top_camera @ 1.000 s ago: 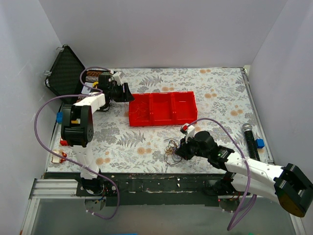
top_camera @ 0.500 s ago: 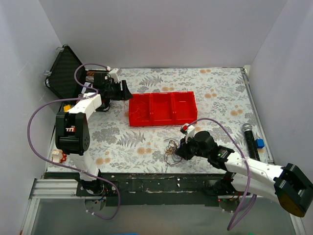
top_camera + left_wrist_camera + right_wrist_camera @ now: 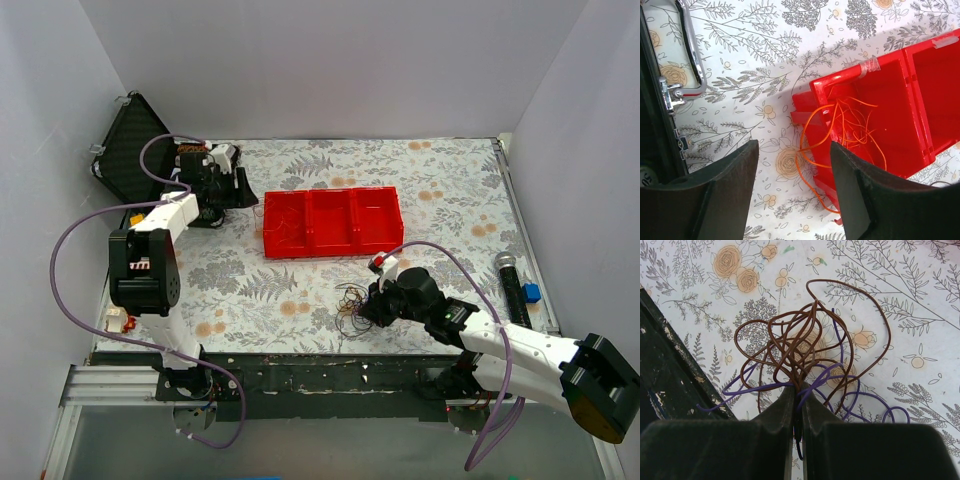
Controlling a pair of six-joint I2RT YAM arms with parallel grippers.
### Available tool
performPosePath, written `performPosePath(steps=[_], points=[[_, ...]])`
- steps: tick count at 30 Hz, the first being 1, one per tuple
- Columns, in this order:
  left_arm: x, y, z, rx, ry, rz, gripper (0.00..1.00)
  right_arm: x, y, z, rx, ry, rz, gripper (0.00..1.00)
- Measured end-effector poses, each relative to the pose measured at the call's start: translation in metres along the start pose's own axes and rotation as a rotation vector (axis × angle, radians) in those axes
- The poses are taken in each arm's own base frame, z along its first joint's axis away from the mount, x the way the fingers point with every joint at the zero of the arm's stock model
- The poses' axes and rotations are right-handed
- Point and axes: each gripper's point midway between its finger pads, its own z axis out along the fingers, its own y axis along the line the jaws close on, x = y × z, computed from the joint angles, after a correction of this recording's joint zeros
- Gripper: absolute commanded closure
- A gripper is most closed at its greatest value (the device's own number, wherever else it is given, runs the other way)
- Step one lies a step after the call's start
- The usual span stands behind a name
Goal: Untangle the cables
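Cables (image 3: 790, 340) lie clumped at the worktop's (image 3: 900, 270) near edge, right tool (image 3: 796, 390) pinched on them; left tool (image 3: 793, 146) gapes wide, empty. A hard pull could cinch them tighter.

Part of the brown and purple wires (image 3: 807, 340) lies hidden between the right gripper's (image 3: 796, 390) pressed-together fingers.
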Motion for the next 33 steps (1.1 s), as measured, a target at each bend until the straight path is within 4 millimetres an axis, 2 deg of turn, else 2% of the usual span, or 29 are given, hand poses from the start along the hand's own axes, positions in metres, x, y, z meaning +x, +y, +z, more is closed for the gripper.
performPosePath(steps=[3, 12, 18, 24, 26, 29, 30, 33], points=[[-0.001, 0.004, -0.003, 0.009, -0.004, 0.000, 0.50, 0.000, 0.000, 0.000, -0.001, -0.001, 0.000, 0.98], [0.011, -0.013, 0.002, 0.124, 0.029, 0.008, 0.73, -0.003, 0.001, 0.000, -0.007, -0.010, -0.002, 0.98], [0.013, -0.013, 0.006, 0.135, 0.032, 0.011, 0.76, -0.003, 0.002, 0.001, -0.008, -0.013, -0.003, 0.98], [0.011, -0.012, 0.006, 0.136, 0.024, 0.026, 0.73, -0.003, 0.002, 0.001, -0.009, -0.013, -0.003, 0.98], [0.012, -0.012, 0.006, 0.136, 0.024, 0.034, 0.69, -0.003, 0.002, 0.001, -0.012, -0.013, -0.003, 0.98], [0.016, -0.010, 0.007, 0.132, 0.029, 0.047, 0.51, -0.004, 0.002, 0.001, -0.013, -0.015, -0.003, 0.98], [0.019, -0.009, 0.007, 0.131, 0.034, 0.049, 0.48, -0.004, 0.003, 0.001, -0.013, -0.015, -0.003, 0.98], [0.022, -0.008, 0.007, 0.130, 0.040, 0.054, 0.47, -0.004, 0.003, 0.001, -0.014, -0.016, -0.004, 0.98]])
